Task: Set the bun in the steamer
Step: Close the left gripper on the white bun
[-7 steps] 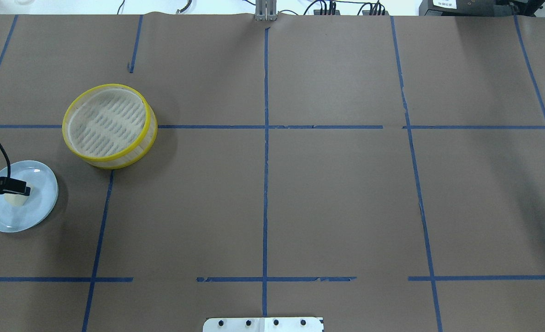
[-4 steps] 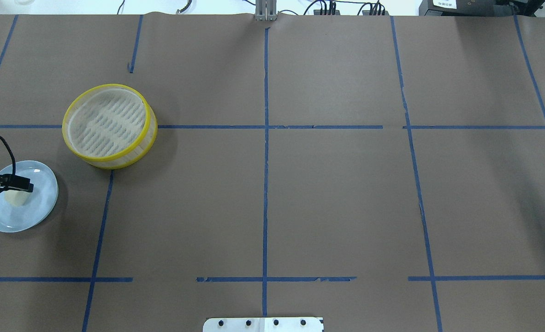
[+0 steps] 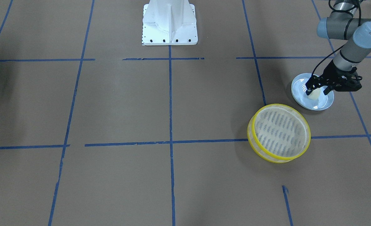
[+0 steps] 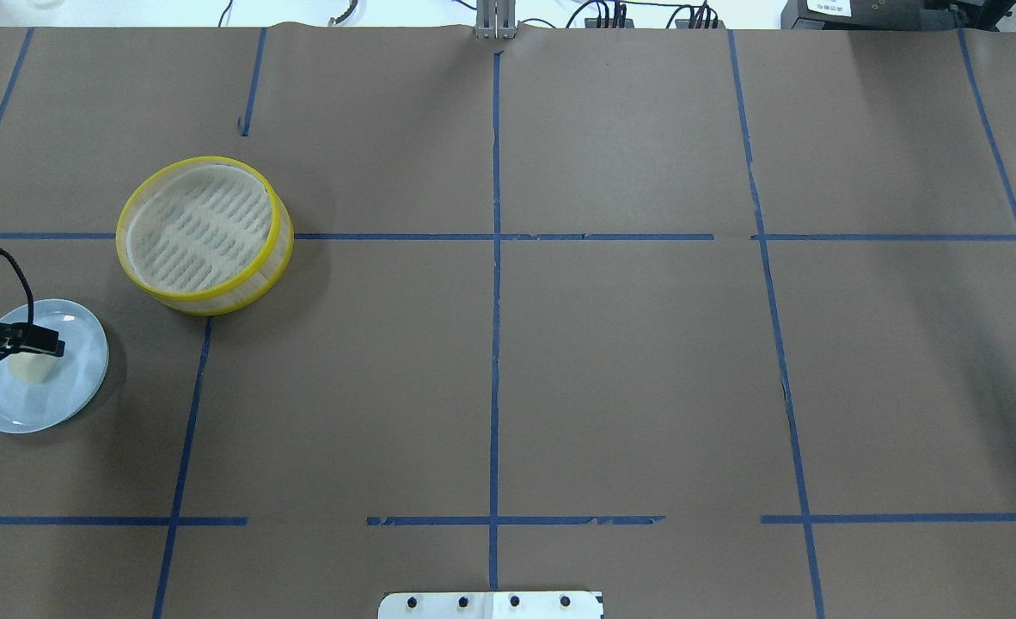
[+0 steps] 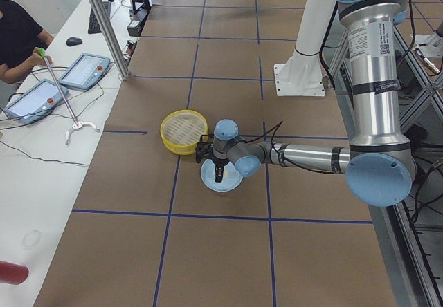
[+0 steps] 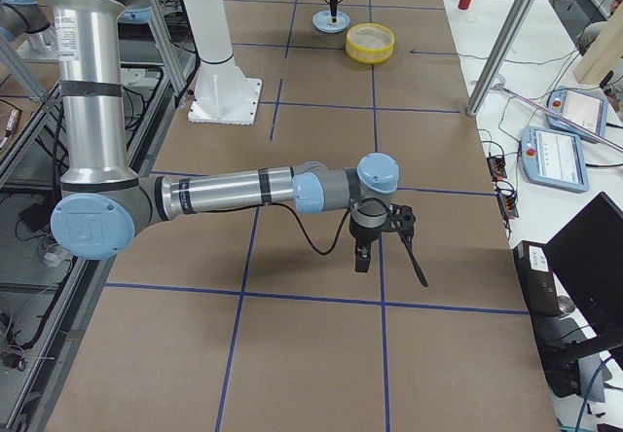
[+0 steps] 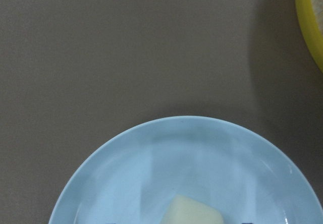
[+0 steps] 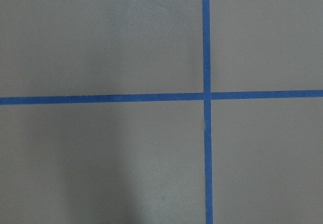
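The bun point(image 3: 314, 95) sits on the plate point(image 3: 318, 105) beside the steamer point(image 3: 279, 133), partly hidden between the parted fingers of the left end effector point(image 3: 316, 91). The grip of the right end effector point(image 6: 387, 257) cannot be told.

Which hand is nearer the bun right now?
Left. The left hand is down at the bun on the plate, one finger on either side of it. The right hand hangs over bare brown paper far off to the robot's right.
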Robot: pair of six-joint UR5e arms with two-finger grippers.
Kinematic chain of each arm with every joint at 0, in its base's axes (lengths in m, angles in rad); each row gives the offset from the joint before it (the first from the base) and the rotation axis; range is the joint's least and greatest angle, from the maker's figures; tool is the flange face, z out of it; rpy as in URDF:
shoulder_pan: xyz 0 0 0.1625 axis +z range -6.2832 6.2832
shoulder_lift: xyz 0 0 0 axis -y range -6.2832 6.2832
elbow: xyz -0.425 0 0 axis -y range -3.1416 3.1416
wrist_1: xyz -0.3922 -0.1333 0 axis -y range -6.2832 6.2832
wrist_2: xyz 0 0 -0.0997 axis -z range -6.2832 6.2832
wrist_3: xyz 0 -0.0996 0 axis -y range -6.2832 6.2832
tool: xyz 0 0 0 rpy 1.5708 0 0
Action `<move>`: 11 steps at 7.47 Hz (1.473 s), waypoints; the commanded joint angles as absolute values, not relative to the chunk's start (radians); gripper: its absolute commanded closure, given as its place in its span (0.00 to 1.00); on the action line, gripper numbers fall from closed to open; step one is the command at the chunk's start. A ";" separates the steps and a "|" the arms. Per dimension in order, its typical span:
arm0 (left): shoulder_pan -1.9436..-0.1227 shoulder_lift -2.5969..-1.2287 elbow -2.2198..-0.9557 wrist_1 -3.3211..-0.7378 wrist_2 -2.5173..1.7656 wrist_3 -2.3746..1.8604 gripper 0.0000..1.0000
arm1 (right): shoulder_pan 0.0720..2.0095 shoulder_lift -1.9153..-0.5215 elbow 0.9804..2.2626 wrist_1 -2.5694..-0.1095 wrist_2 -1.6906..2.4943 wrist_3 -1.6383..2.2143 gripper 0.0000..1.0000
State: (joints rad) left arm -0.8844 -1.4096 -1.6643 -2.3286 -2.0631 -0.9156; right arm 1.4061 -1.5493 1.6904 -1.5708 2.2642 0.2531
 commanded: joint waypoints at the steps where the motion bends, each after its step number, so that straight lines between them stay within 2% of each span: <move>1: -0.884 -1.407 -1.664 -2.329 -2.063 -0.916 0.18 | 1.407 -1.549 1.690 -1.571 2.264 0.253 0.00; 3: -0.882 -1.407 -1.666 -2.329 -2.063 -0.916 0.19 | 1.407 -1.549 1.690 -1.571 2.264 0.253 0.00; 6: -0.876 -1.404 -1.667 -2.329 -2.063 -0.916 0.48 | 1.407 -1.549 1.690 -1.571 2.264 0.253 0.00; 9: -0.876 -1.402 -1.667 -2.329 -2.063 -0.916 0.71 | 1.407 -1.549 1.690 -1.571 2.264 0.253 0.00; 11: -0.876 -1.402 -1.669 -2.329 -2.063 -0.916 0.76 | 1.405 -1.549 1.690 -1.571 2.264 0.253 0.00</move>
State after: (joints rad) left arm -0.8759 -1.4021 -1.6684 -2.3286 -2.0632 -0.9158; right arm 1.4064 -1.5494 1.6904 -1.5707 2.2642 0.2531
